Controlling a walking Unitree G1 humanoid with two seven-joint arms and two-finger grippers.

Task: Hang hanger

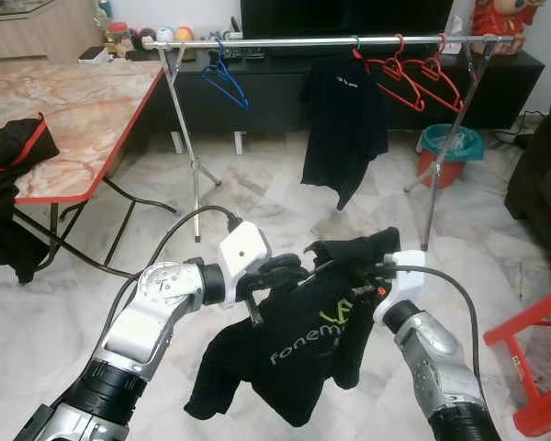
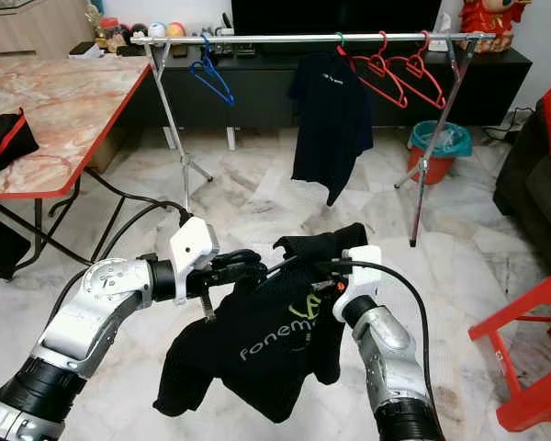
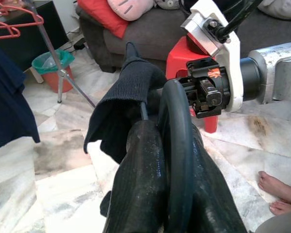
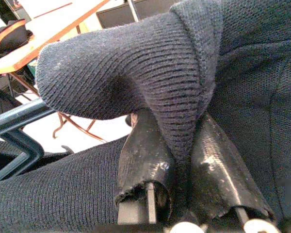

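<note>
Left eye view, black shirt (image 1: 298, 354) between left claw (image 1: 280, 274) clamped on hanger and right claw (image 1: 375, 276), hem hanging down

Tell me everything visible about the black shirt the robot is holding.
The black shirt is a ribbed knit with pale lettering and a green mark on its front. It hangs limp between both arms over the marble floor, short of the rack. The left gripper holds a dark hanger; the right gripper is shut on its collar fabric. A dark hanger hook protrudes above.
</note>
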